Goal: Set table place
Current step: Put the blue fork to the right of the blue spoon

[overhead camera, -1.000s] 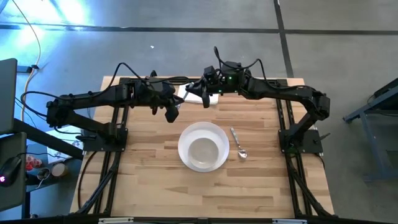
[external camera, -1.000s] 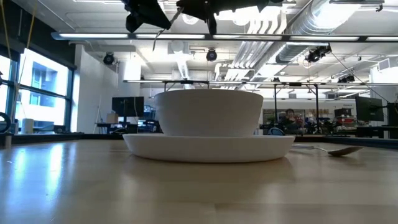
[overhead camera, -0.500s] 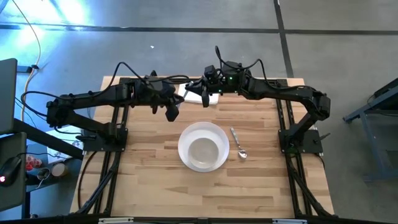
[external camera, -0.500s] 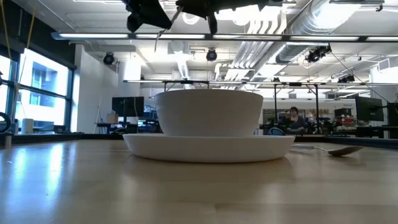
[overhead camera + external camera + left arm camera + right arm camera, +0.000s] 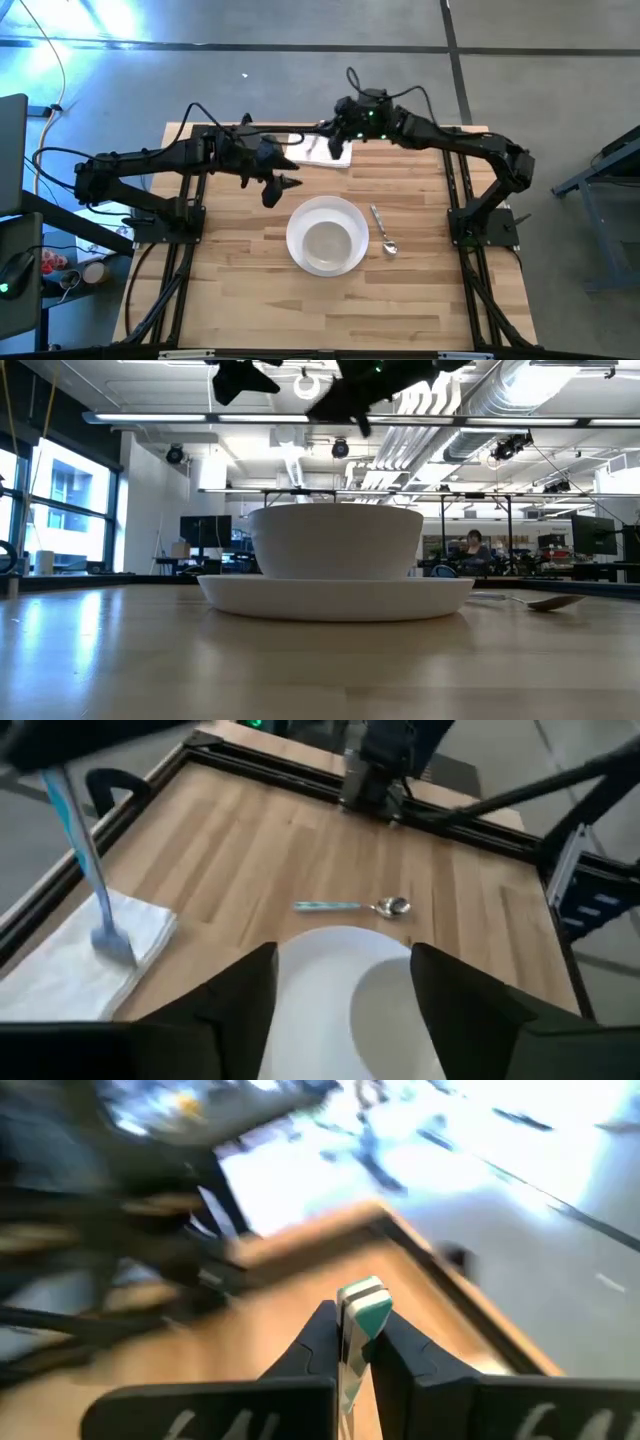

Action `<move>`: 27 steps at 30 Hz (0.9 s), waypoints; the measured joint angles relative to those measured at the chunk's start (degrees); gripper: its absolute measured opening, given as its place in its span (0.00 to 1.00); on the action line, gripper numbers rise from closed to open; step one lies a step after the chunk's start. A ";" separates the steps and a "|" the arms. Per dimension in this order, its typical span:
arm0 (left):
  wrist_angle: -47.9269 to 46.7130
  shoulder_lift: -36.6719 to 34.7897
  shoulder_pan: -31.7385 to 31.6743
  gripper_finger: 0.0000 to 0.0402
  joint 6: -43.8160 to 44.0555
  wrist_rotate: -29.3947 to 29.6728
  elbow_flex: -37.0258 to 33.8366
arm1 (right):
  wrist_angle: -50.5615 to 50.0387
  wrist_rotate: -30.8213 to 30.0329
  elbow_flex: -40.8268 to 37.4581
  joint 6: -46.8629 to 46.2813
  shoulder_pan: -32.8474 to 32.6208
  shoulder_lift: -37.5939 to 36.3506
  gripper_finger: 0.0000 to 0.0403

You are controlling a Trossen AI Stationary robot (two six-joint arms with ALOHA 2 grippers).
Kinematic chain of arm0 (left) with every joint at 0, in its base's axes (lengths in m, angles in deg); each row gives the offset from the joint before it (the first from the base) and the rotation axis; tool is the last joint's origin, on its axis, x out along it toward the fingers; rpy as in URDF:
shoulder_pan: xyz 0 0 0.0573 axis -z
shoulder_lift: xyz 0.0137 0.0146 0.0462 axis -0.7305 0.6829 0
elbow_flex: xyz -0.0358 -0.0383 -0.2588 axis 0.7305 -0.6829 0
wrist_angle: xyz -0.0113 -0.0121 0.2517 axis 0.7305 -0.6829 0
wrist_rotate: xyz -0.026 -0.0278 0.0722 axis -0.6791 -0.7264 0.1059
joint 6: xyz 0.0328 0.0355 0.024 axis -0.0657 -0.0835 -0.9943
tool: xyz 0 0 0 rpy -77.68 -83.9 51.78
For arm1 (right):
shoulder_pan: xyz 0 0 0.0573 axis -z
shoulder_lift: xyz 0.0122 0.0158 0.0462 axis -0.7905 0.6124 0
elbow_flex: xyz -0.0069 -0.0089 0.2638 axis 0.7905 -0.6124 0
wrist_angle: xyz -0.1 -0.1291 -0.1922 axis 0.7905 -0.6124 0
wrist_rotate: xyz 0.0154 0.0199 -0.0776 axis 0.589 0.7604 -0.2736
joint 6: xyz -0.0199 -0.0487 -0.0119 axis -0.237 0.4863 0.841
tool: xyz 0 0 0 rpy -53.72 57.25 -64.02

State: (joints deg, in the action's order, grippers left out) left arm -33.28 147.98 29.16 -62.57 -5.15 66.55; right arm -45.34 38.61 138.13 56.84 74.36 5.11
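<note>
A white bowl [image 5: 327, 242] sits on the white plate [image 5: 300, 222] at the middle of the table [image 5: 240, 290]. The spoon [image 5: 382, 230] lies just right of the plate. The fork [image 5: 85, 860] hangs tines down over a white napkin [image 5: 318, 150] at the far edge, with my right gripper [image 5: 335, 138] shut on its handle. My left gripper [image 5: 280, 188] stands open above the wood, far-left of the plate, with nothing between its fingers [image 5: 240, 1005]. My right gripper pinches the fork's handle [image 5: 362, 1305] between its two fingers, close to the handle's free end, which sticks out past the fingertips. The fork hangs below, slightly tilted, tines [image 5: 113, 945] at the napkin; whether they touch it I cannot tell.
A black rail frame [image 5: 185, 215] edges the table on both sides. Bare wood [image 5: 330, 310] lies near and left of the plate. In the low view a person [image 5: 470, 546] shows in the room far behind the table.
My left gripper has opened and turned toward the plate. My right gripper has sunk and tipped, moving a little toward the table's far edge with the fork, which now hangs from it alone.
</note>
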 joint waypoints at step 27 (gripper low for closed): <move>-0.47 0.10 -0.26 0.55 -1.69 3.82 0.00 | -67.74 -23.49 0.00 8.68 -13.34 -9.83 0.01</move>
State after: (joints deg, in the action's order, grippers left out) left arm -33.75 148.07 28.91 -64.26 -1.33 66.55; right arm -113.08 15.12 138.13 65.52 61.02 -4.72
